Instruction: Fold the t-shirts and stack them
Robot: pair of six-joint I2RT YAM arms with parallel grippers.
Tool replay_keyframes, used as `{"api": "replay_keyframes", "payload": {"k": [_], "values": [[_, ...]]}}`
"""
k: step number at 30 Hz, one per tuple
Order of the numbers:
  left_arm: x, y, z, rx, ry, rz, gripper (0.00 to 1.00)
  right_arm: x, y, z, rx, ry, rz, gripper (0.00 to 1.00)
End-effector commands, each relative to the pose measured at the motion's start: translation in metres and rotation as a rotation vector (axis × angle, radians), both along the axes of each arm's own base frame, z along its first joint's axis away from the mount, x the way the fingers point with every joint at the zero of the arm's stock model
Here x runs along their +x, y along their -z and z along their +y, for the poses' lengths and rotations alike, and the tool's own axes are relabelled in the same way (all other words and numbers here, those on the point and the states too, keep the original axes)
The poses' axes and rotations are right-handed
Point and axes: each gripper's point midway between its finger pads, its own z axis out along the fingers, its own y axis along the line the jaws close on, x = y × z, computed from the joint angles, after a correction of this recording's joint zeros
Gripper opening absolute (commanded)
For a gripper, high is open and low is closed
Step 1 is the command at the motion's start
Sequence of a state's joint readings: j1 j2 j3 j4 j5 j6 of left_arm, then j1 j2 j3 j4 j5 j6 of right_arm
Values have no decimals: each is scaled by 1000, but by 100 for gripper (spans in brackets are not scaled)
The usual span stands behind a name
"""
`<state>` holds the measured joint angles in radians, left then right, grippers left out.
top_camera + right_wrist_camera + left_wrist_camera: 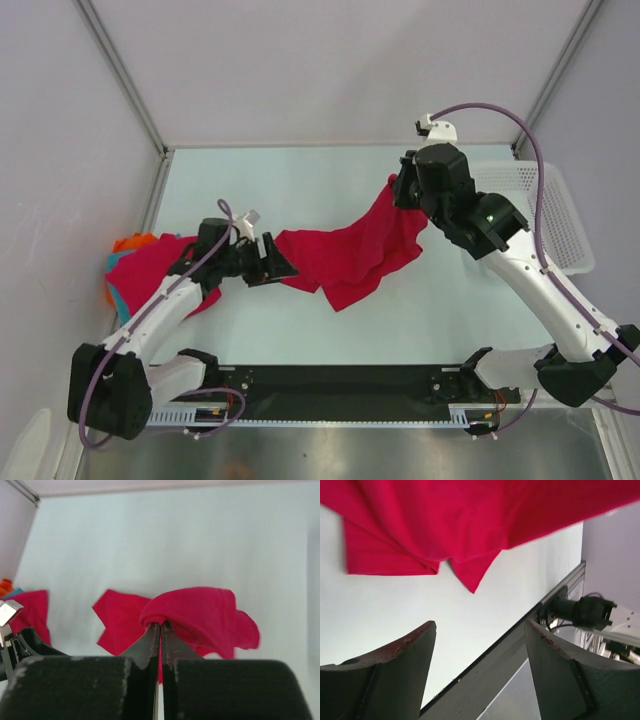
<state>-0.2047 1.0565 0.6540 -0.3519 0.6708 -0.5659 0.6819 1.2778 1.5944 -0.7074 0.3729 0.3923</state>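
A crimson t-shirt [350, 250] stretches across the middle of the table, its right end lifted. My right gripper [398, 190] is shut on that raised end, and the cloth [200, 615] bulges over the pinched fingertips [152, 632]. My left gripper [280, 262] stands open at the shirt's left end, nothing between its fingers [415, 645]; the red hem [465, 570] hangs above them. Another crimson t-shirt [150, 265] lies at the left edge on small orange [128, 243] and teal [113, 296] garments.
A white mesh basket [545, 215] stands at the right edge behind my right arm. The table's dark front rail [490, 670] runs well in front of the left gripper. Grey walls close in the back and sides.
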Motion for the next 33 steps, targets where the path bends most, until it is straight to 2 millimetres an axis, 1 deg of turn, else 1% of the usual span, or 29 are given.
{"api": "replay_keyframes", "payload": {"k": [1,2,3,4,5,6,8,9,10,11,12,13,14,15,16,17,18,21,27,33], "values": [[7,7,-36,17,55,-29,76,-9,-3,-15,5,47,-3,0],[6,9,-42,24,71,-25,76,-14,-5,-18,11,49,-6,0],[3,6,-54,23,106,-30,75,-16,-5,-22,5,58,-3,0],[6,14,-59,45,111,-17,75,-18,-6,-25,5,62,-7,0],[6,14,-64,53,121,-17,75,-21,-7,-28,6,64,-7,0],[7,8,-73,52,142,-34,75,-26,-10,-34,3,72,-10,0],[11,13,-80,77,148,-30,75,-30,-13,-40,1,85,-16,0],[15,8,-87,78,159,-46,75,-35,-18,-47,2,94,-25,0],[17,7,-90,85,162,-53,75,-37,-20,-50,-3,99,-27,0],[22,12,-91,108,157,-46,76,-38,-22,-52,-5,101,-28,0],[28,5,-95,116,166,-75,76,-41,-24,-55,-8,105,-30,0],[30,6,-95,140,165,-71,76,-44,-28,-58,-2,108,-36,0],[36,8,-94,169,153,-76,76,-46,-28,-60,-8,109,-32,0],[44,6,-96,190,154,-93,76,-47,-30,-61,-3,109,-34,0],[46,10,-93,215,152,-80,76,-49,-33,-63,1,109,-39,0],[54,5,-93,235,135,-99,76,-51,-32,-63,0,107,-36,0],[57,10,-92,257,137,-95,76,-52,-32,-64,0,106,-36,0],[63,14,-86,304,116,-97,75,-56,-33,-67,6,108,-33,0],[62,29,-83,333,112,-68,75,-58,-38,-72,2,117,-45,0],[56,47,-78,355,104,-35,75,-57,-38,-70,4,112,-42,0]]}}
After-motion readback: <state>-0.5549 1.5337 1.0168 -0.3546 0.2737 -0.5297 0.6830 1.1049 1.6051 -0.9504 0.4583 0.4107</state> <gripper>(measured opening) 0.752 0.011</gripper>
